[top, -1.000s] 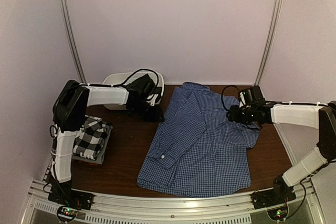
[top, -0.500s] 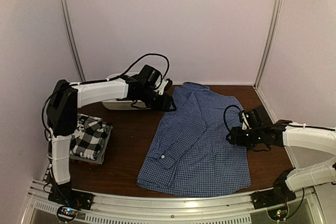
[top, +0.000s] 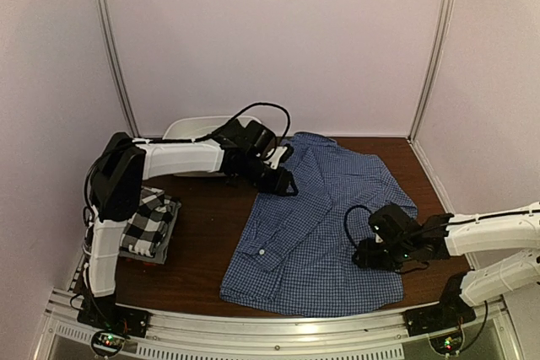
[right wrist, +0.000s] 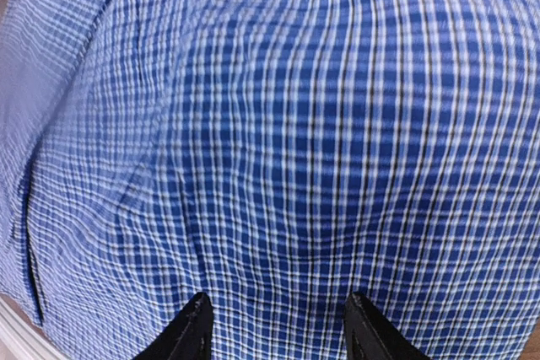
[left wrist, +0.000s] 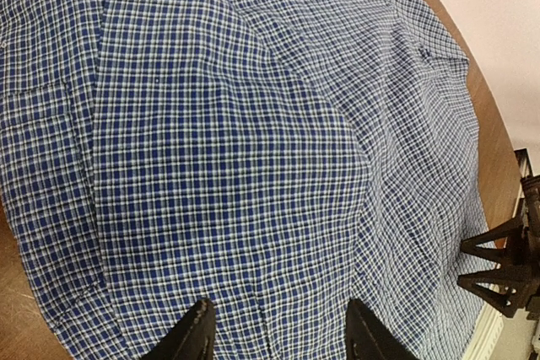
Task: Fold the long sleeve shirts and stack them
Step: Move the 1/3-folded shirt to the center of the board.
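Observation:
A blue-and-white check shirt point(top: 325, 217) lies spread flat across the middle of the table, one sleeve folded over its left side. My left gripper point(top: 285, 183) hovers at the shirt's upper left edge. In the left wrist view this gripper point(left wrist: 281, 333) is open, with only check cloth point(left wrist: 236, 141) below its fingertips. My right gripper point(top: 361, 257) is low over the shirt's lower right part. It point(right wrist: 278, 326) is open too, close above the cloth point(right wrist: 287, 124). A folded black-and-white plaid shirt point(top: 145, 221) tops a small pile at the left.
A white basin point(top: 187, 131) stands at the back left, behind the left arm. Bare brown tabletop point(top: 211, 225) lies between the pile and the spread shirt. Pale walls and metal posts close in the back and sides. A rail runs along the near edge.
The left arm swung from beside the basin to the shirt's upper left edge. The right arm came down from the shirt's upper right side to its lower right part.

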Robot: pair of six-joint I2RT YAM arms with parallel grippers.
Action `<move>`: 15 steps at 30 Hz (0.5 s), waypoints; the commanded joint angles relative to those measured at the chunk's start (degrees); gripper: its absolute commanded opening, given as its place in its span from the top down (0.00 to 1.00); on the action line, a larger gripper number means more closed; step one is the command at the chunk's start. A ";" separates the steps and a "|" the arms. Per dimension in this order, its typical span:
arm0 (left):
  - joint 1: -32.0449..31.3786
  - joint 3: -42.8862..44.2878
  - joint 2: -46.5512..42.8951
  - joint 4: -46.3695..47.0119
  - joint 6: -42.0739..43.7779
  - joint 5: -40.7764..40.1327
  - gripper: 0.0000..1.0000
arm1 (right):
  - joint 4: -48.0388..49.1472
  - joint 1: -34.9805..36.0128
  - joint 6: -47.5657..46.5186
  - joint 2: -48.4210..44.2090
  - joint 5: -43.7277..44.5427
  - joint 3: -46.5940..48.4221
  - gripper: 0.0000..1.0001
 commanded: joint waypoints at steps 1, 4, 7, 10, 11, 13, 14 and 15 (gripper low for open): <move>0.25 -0.73 0.98 4.38 -0.45 0.68 0.47 | 0.35 4.43 6.23 1.84 0.83 -2.59 0.46; 0.32 -1.42 1.41 4.75 -0.48 0.00 0.47 | -0.85 8.30 9.46 2.73 0.65 -3.36 0.45; 0.66 -2.08 1.76 4.87 -0.57 -0.12 0.47 | -2.77 11.46 12.05 2.46 -1.38 -4.53 0.44; 1.15 -2.84 1.86 4.82 -0.48 -0.38 0.47 | -4.50 14.04 15.00 0.31 -2.59 -6.41 0.43; 1.28 -3.03 1.84 4.89 -0.36 -0.49 0.47 | -5.48 14.44 15.74 -0.82 -2.89 -7.02 0.43; 1.57 -3.41 1.85 4.78 -0.07 -0.33 0.47 | -8.39 14.59 16.66 -4.00 -2.25 -7.46 0.42; 1.66 -3.51 1.85 4.83 0.04 -0.37 0.47 | -9.91 14.55 17.18 -5.96 -1.30 -7.30 0.41; 1.73 -3.53 1.94 4.77 0.09 -0.38 0.47 | -10.89 14.51 17.55 -7.88 -0.09 -6.94 0.40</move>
